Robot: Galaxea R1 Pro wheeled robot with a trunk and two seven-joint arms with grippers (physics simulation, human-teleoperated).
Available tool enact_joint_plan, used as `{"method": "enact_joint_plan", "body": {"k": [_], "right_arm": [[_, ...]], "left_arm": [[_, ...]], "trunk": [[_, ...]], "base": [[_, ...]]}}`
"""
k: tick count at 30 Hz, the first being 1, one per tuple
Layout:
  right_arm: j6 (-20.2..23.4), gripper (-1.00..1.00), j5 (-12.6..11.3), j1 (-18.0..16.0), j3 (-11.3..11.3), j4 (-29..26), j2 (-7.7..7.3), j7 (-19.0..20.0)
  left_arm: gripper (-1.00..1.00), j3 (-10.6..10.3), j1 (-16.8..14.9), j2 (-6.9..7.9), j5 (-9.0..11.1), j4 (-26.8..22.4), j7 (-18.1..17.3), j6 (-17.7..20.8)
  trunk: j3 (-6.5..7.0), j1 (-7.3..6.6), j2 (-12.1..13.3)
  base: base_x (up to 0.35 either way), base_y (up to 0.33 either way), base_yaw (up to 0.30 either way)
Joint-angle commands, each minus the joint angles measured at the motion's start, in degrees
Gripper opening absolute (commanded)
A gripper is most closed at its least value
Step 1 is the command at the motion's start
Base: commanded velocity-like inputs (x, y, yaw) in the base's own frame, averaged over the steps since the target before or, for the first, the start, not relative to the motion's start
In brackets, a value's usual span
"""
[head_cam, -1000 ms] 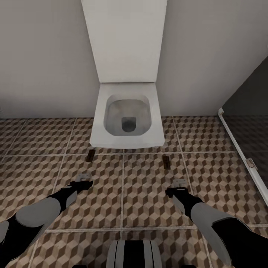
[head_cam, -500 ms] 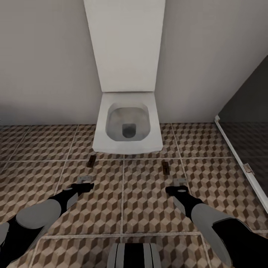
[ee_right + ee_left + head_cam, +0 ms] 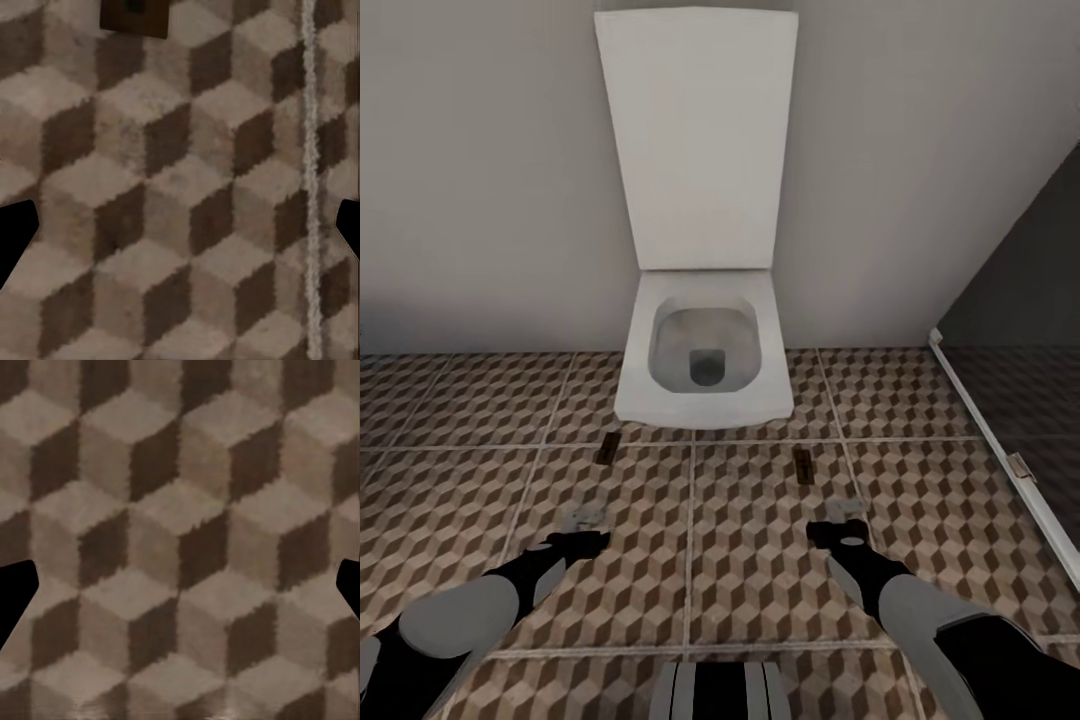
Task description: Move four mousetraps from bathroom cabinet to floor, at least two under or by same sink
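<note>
Both hands hang low over the bathroom floor (image 3: 690,560), palms down. The left hand (image 3: 582,532) is spread wide with nothing in it, its dark fingertips (image 3: 15,596) far apart over bare tile. The right hand (image 3: 845,520) is equally wide and empty.

Just beyond the right hand lies 1 mousetrap (image 3: 803,464), flat on the tile; another mousetrap (image 3: 607,448) lies by the left front corner of the toilet (image 3: 705,365). I take this for a release just finished.

To do it well, lift each hand straight up so no finger drags a trap.

No sink or cabinet is in sight, and I count just 2 traps. The glass panel (image 3: 1010,330) at right is cut off.
</note>
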Motion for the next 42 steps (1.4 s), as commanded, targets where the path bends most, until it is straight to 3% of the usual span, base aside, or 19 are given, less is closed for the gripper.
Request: {"method": "enact_joint_plan", "body": {"k": [1,13,25,42], "right_arm": [[-0.9,1.00,-0.4,0.3,0.5,0.1,-0.01,-0.2],[-7.2,1.00,2.6,5.7,0.5,1.3,-0.06,-0.2],[-8.7,1.00,4.8,10.1,0.5,1.6,-0.10,-0.3],[-14.5,1.00,5.0,12.7,0.5,2.2,0.44,-0.2]], "left_arm": [[1.00,-0.5,0.4,0.00,0.6,0.0,-0.2,-0.1],[1.00,-0.5,5.7,0.02,0.5,-1.3,-0.1,-0.3],[1.00,-0.7,11.8,-0.09,0.5,-1.9,-0.1,-0.5],[1.00,-0.6,14.5,0.05,0.5,-2.2,-0.1,-0.7]], "trunk": [[0.20,-0.03,0.0],[2.86,-0.34,0.2],[5.52,-0.65,0.3],[9.28,-1.09,0.6]], "base": [[0.000,0.000,0.000],[0.000,0.000,0.000],[0.000,0.000,0.000],[0.000,0.000,0.000]]}}
